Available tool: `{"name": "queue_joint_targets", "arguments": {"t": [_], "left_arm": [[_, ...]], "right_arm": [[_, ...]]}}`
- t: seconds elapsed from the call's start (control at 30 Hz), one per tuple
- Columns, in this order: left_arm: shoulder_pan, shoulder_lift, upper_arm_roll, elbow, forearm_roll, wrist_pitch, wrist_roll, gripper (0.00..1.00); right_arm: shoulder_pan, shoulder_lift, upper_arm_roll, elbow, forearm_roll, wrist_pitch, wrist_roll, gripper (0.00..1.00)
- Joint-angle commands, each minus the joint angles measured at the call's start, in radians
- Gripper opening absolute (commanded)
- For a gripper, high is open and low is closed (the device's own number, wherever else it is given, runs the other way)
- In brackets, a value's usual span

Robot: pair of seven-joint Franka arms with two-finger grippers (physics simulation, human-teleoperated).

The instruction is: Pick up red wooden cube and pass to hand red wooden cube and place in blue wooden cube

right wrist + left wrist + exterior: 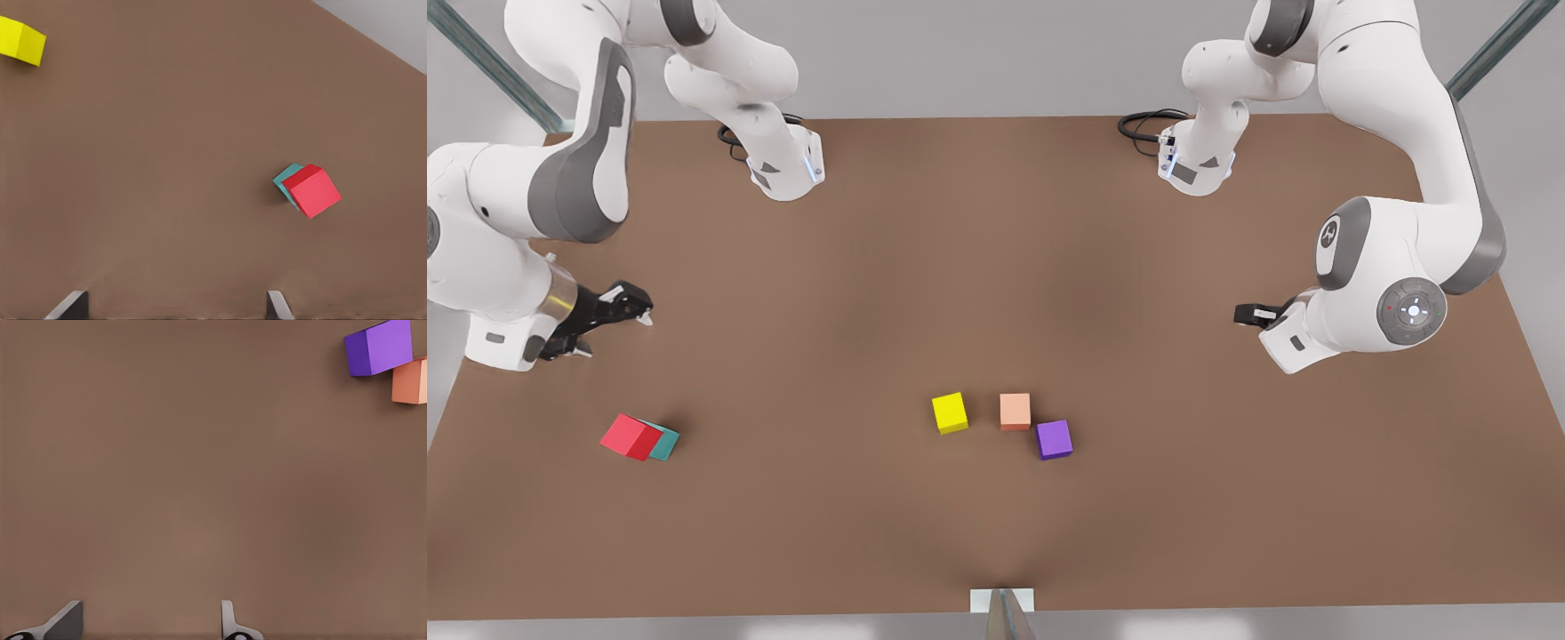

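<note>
My right gripper [618, 307] hangs empty, fingers wide apart. Red wooden cube [630, 436] sits at 6 o'clock from it on the desk [996, 267], tilted against the blue wooden cube [665, 442]. Prob light, stiff, matte, so I'd pinch opposite flat faces. Left gripper [1249, 313] waits open w/ nothing held.

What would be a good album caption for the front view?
Red cube sits on the teal cube; both end effectors, right and left, hover empty.

High front overview, downward wrist close-ups
</note>
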Motion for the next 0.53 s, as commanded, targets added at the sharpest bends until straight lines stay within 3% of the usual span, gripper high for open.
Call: {"name": "queue_joint_targets", "arguments": {"t": [0.0, 0.27, 0.37, 0.5], "left_arm": [[0.000, -0.001, 0.000, 0.000, 0.000, 0.000, -0.002, 1.00], [0.000, -0.001, 0.000, -0.001, 0.000, 0.000, -0.006, 1.00], [0.000, -0.001, 0.000, -0.001, 0.000, 0.000, -0.006, 1.00], [0.000, 0.000, 0.000, -0.003, 0.000, 0.000, -0.006, 1.00]], "right_arm": [[0.004, -0.024, 0.001, -0.036, 0.015, -0.121, 0.676, 1.00], [-0.006, -0.018, -0.003, -0.018, 0.038, -0.096, 0.670, 1.00], [-0.008, -0.103, -0.005, -0.155, 0.049, -0.034, 0.668, 1.00], [-0.009, -0.113, -0.005, -0.171, 0.047, -0.026, 0.664, 1.00]]}}
